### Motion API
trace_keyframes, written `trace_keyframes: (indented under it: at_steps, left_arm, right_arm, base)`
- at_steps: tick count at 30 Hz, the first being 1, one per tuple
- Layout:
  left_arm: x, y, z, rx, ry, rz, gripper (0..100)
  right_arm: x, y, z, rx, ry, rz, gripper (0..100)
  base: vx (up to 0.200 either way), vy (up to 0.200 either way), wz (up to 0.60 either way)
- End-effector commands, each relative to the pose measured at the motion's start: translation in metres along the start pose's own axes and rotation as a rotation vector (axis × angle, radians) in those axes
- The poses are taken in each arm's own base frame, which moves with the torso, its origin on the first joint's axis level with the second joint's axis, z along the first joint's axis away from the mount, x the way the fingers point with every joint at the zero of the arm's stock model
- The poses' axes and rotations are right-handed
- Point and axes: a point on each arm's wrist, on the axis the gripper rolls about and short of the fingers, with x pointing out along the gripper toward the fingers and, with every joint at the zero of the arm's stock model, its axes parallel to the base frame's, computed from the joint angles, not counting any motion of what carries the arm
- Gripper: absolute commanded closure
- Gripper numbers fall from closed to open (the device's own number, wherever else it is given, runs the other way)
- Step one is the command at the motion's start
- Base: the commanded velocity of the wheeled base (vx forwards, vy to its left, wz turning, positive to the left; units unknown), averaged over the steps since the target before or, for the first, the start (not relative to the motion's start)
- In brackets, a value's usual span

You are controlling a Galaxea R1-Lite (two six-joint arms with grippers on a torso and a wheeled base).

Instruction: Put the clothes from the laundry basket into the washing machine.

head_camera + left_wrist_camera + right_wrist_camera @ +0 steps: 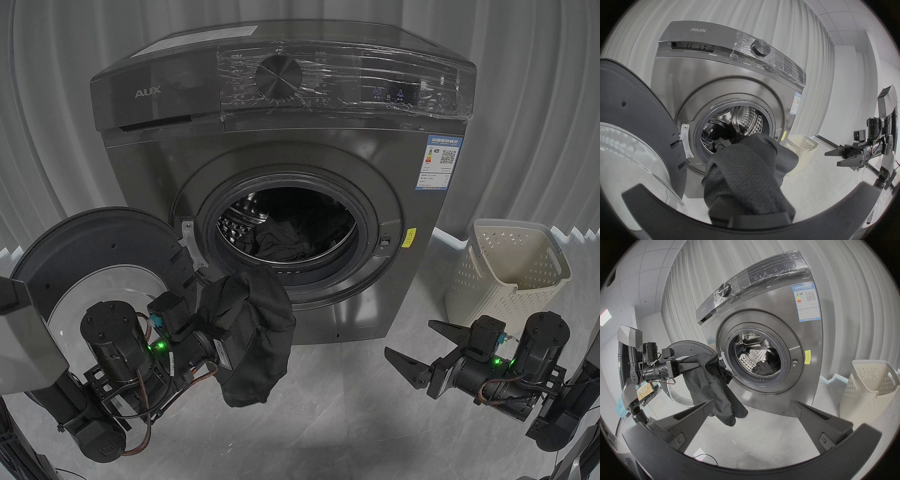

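The grey washing machine [281, 112] stands ahead with its round door [94, 262] swung open to the left. Dark clothes [287, 237] lie inside the drum. My left gripper [228, 312] is shut on a black garment [256, 337] that drapes over it and hangs just below and in front of the drum opening [734, 125]. The same black garment [712, 387] hangs from that arm in the right wrist view. My right gripper [425, 350] is open and holds nothing, well above the floor in front of the cream laundry basket [509, 269].
The laundry basket [872, 390] stands on the floor against the machine's right side, beside a white curtain [537, 125]. Open grey floor [337, 400] lies between my two arms. The open door [634, 125] stands close to the left arm.
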Motion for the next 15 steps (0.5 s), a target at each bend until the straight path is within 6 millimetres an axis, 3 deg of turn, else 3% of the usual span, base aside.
trace_keyframes:
  at_steps: [1,4,13,15]
  left_arm:
    - [0.0001,-0.0020,-0.0014,0.000,0.004,-0.007,100]
    - [0.0020,-0.0016,-0.0039,0.001,0.011,-0.003,100]
    - [0.0044,-0.0014,-0.0098,0.006,0.034,-0.001,100]
    - [0.0059,-0.0011,-0.0106,0.004,0.035,0.000,100]
  right_arm:
    - [0.0004,0.0001,-0.0005,0.000,0.002,0.000,0]
    - [0.0004,0.0004,-0.0005,0.001,0.002,0.002,0]
    - [0.0004,0.0011,-0.0006,0.001,0.002,0.005,0]
    - [0.0004,0.0011,-0.0006,0.001,0.002,0.005,0]
  base:
    - [0.200,0.000,0.00]
    - [0.200,0.000,0.00]
    - [0.000,0.000,0.00]
    - [0.200,0.000,0.00]
